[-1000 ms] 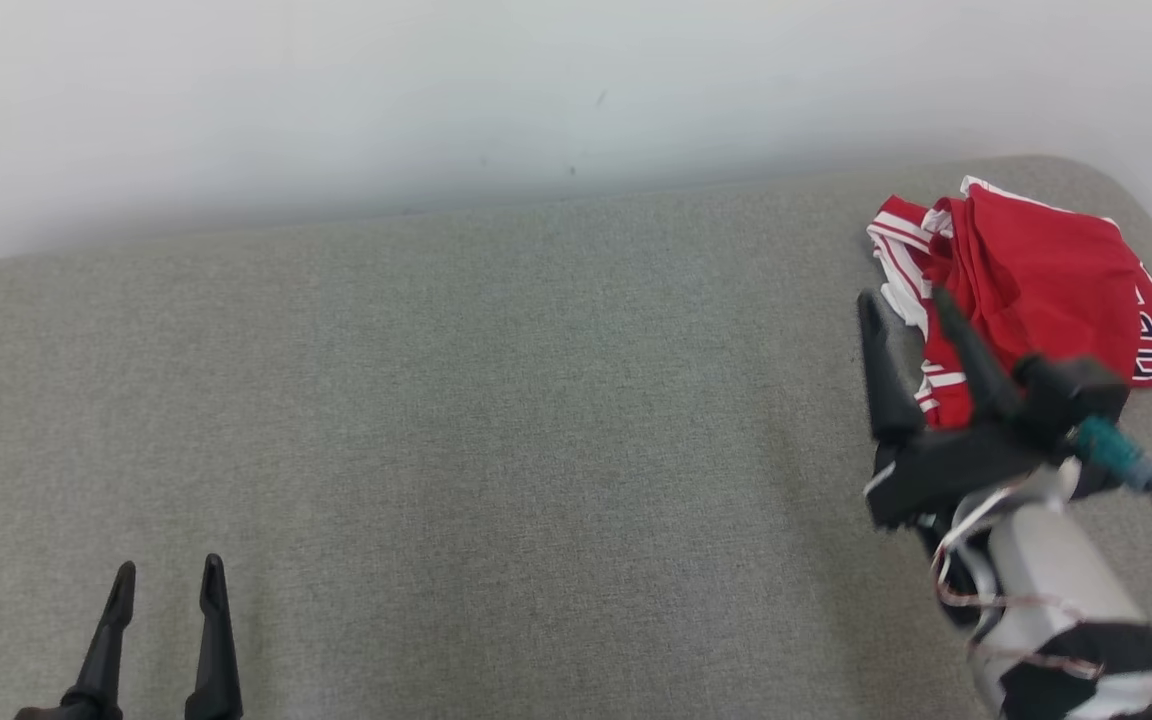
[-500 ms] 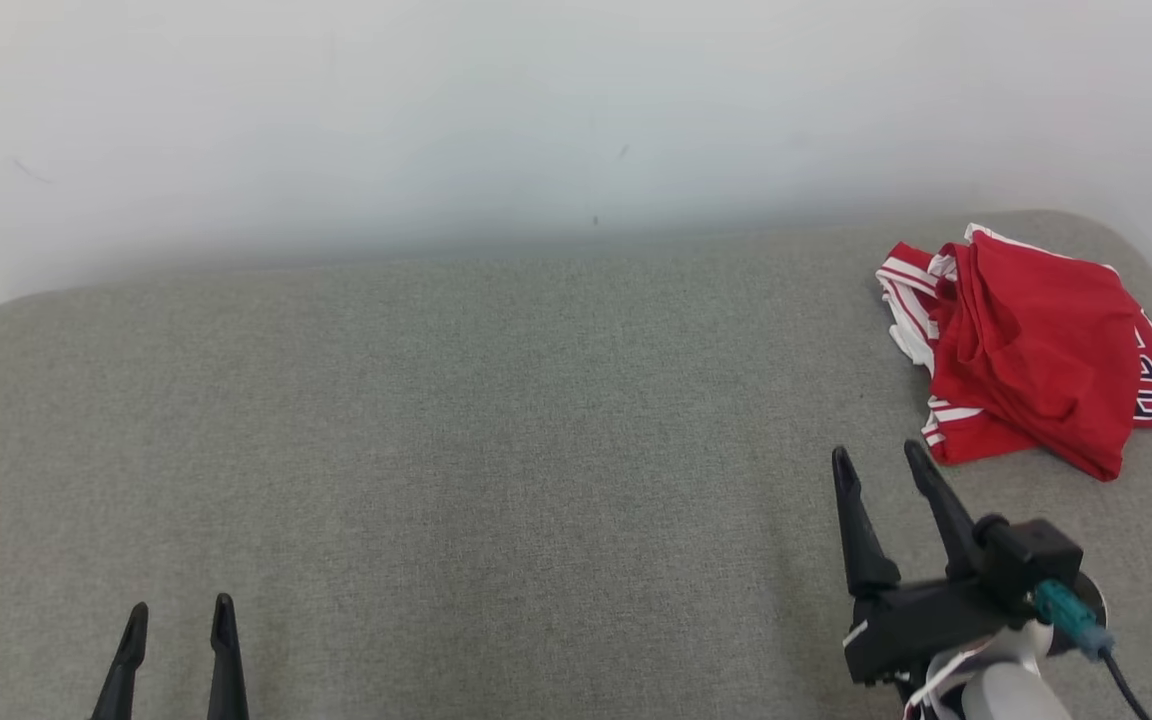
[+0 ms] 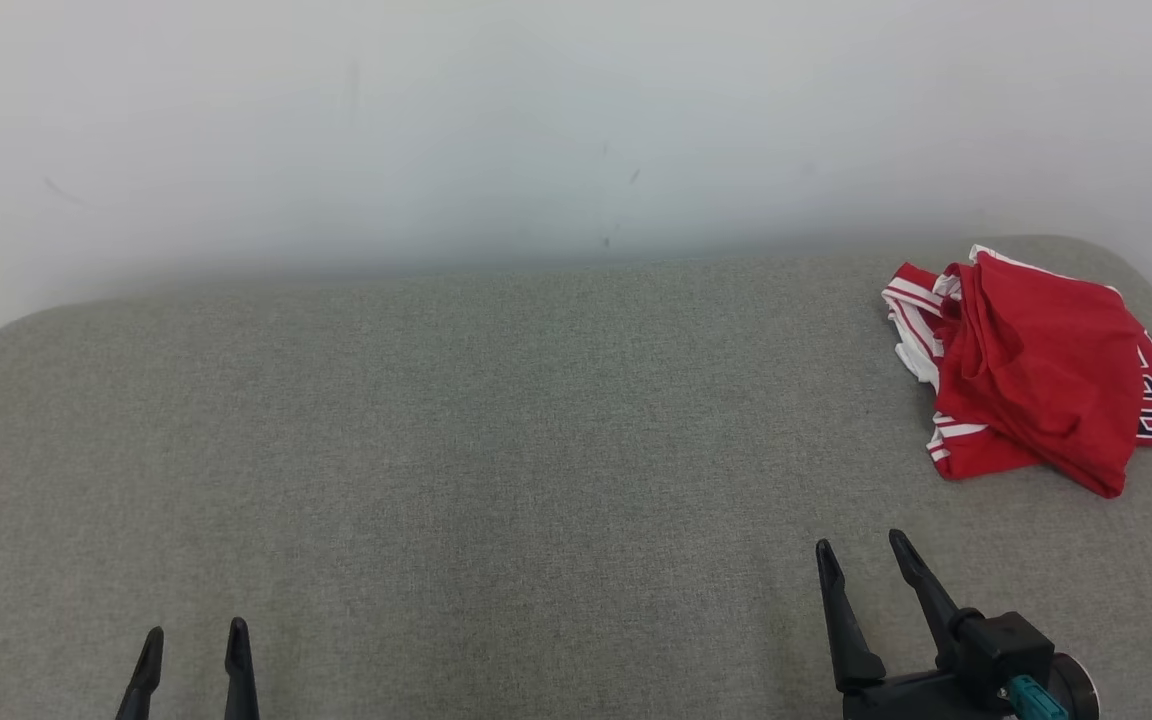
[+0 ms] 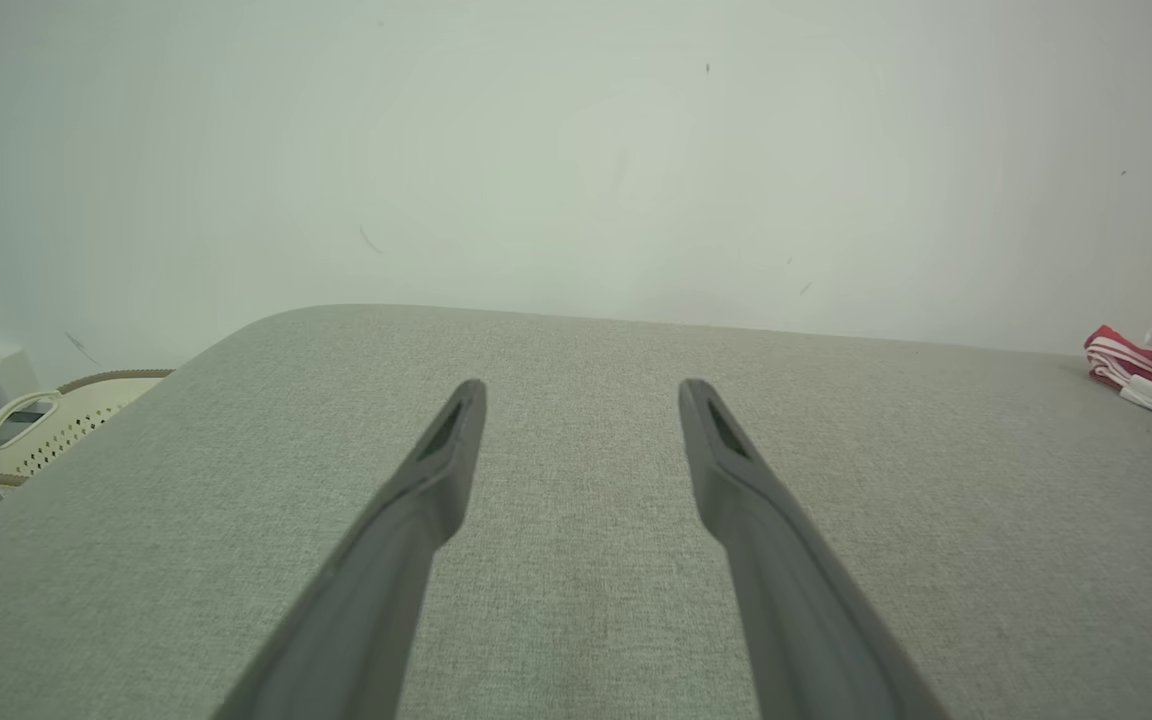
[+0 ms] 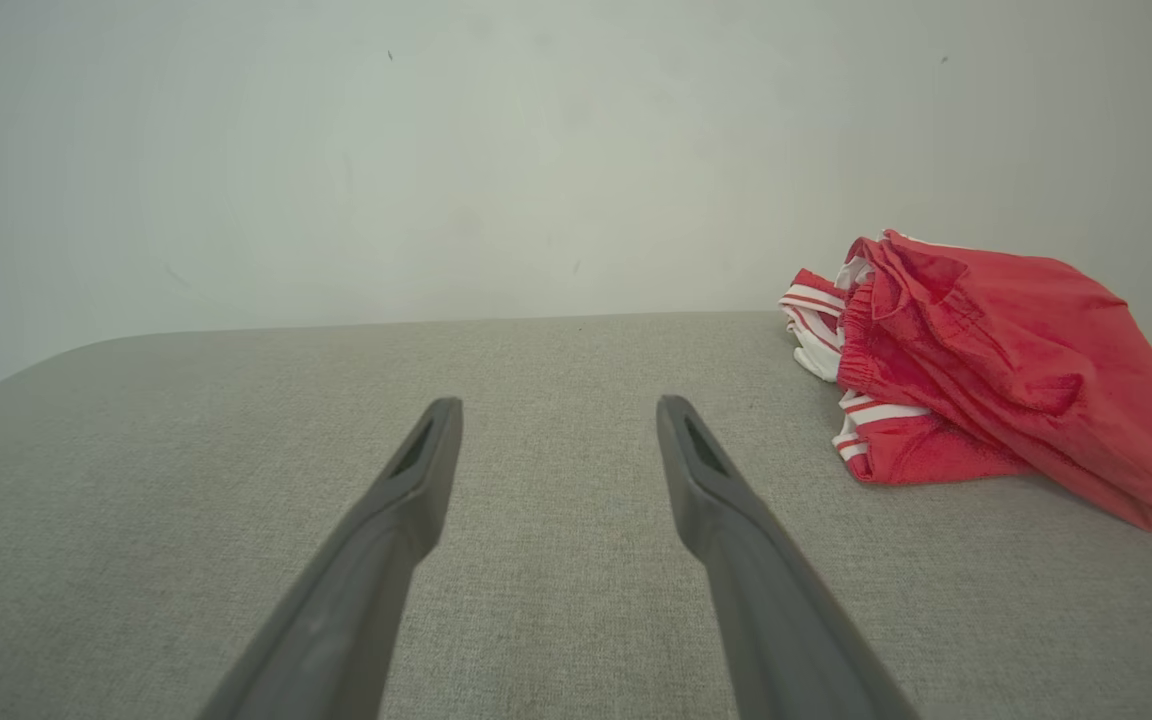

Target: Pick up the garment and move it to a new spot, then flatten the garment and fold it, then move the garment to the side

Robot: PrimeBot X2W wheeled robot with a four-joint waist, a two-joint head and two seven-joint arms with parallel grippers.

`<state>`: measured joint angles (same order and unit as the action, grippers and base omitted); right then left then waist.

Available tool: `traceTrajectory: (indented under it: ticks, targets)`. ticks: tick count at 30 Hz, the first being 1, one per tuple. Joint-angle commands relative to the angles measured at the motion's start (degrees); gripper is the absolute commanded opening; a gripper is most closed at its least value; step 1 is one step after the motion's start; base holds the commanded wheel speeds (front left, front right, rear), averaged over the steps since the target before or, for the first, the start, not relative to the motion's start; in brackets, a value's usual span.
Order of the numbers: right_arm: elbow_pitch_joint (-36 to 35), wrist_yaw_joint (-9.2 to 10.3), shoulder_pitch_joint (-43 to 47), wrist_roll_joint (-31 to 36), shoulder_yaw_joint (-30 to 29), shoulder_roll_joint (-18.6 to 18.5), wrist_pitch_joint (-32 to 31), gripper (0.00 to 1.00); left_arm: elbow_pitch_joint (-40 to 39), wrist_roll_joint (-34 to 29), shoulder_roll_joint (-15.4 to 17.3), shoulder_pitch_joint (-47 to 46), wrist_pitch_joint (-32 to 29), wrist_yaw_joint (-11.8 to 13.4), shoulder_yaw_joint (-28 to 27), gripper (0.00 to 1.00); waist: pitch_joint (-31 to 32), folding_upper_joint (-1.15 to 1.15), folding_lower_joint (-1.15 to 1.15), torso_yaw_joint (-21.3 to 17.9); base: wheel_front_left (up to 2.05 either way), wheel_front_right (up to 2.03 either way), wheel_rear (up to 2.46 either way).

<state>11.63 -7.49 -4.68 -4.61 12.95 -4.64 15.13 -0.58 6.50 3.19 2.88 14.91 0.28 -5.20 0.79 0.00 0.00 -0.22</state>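
The crumpled red fabric garment with white stripes and dark lettering (image 3: 1036, 370) lies bunched in a heap at the three o'clock end of the grey woven padded surface (image 3: 496, 450), near its rounded far corner. The right gripper (image 3: 859, 542) sits low on the near side with the garment at its one o'clock, well apart from it, nothing touching. Its two dark fingers are spread wide with nothing between them. The right wrist view agrees: the right gripper (image 5: 559, 405) has the heap (image 5: 996, 370) off at two o'clock. Over at seven o'clock in the head view, the left gripper (image 3: 196, 630) is also spread and empty. Behind everything stands the plain white wall (image 3: 536, 120).
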Motion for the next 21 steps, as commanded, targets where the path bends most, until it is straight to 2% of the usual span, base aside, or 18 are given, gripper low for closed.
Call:
traceTrajectory:
  ticks: [1, 21]
  targets:
    - [-0.3, 0.00, 0.8, 0.0, 0.1, 0.3, 0.1, 1.00, 0.2, -0.4, 0.0, 0.8, 0.2, 0.1, 0.1, 1.00, 0.0, 0.00, 0.00, 0.0, 0.00, 0.00, 0.00]
    - [-0.7, 0.00, 1.2, 1.5, -0.9, 1.1, 0.1, 1.00, 0.0, 0.5, -0.2, 1.0, 0.2, 0.1, 0.0, 1.00, 0.1, 0.00, 0.00, -0.4, 0.00, 0.00, 0.00]
